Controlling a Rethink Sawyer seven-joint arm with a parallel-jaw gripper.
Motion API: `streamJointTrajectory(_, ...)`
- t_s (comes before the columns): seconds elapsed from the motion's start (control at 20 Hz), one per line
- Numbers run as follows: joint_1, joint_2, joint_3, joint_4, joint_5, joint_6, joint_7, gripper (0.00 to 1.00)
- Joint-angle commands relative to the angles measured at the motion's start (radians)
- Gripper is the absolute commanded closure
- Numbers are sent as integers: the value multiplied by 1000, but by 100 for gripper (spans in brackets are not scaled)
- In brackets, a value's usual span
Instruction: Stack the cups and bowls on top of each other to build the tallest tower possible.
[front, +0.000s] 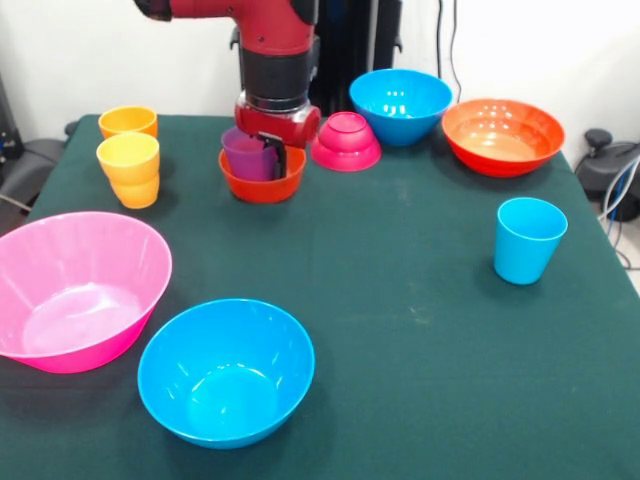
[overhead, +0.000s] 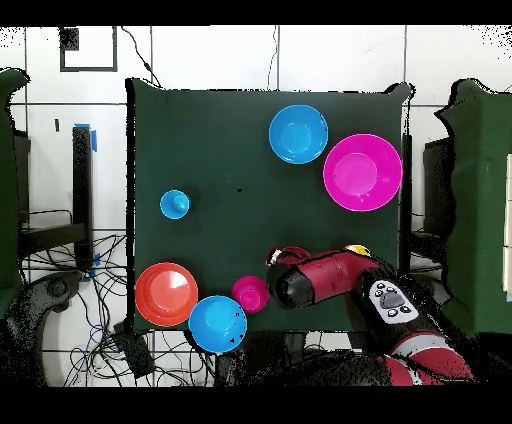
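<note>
My gripper (front: 272, 168) reaches down into the small orange-red bowl (front: 262, 186) at the back middle. It looks shut on the right wall of the purple cup (front: 243, 153), which stands upright inside that bowl. The small magenta bowl (front: 346, 141) lies upside down just to the right. The orange cup (front: 127, 121) and the yellow-orange cup (front: 129, 166) stand at the back left. The light blue cup (front: 528, 239) stands alone at the right. In the overhead view the arm (overhead: 325, 280) hides the gripper, the purple cup and most of the orange-red bowl.
The large pink bowl (front: 75, 290) and a blue bowl (front: 226, 372) stand upright at the front left. A second blue bowl (front: 400, 105) and the wide orange bowl (front: 502, 135) stand at the back right. Cables and chairs ring the table (overhead: 220, 150).
</note>
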Motion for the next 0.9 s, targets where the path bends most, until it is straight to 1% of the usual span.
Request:
streamJointTrajectory(0.05, 22, 8, 225, -133, -6, 5, -138, 100)
streamJointTrajectory(0.55, 13, -4, 242, -128, -24, 17, -126, 100)
streamJointTrajectory(0.7, 14, 2, 240, -131, -29, 14, -115, 100)
streamJointTrajectory(0.8, 27, 11, 218, -132, -40, 0, -94, 100)
streamJointTrajectory(0.85, 49, 30, 177, -147, -61, -14, -74, 100)
streamJointTrajectory(0.9, 84, 80, 112, -178, -90, -28, -43, 100)
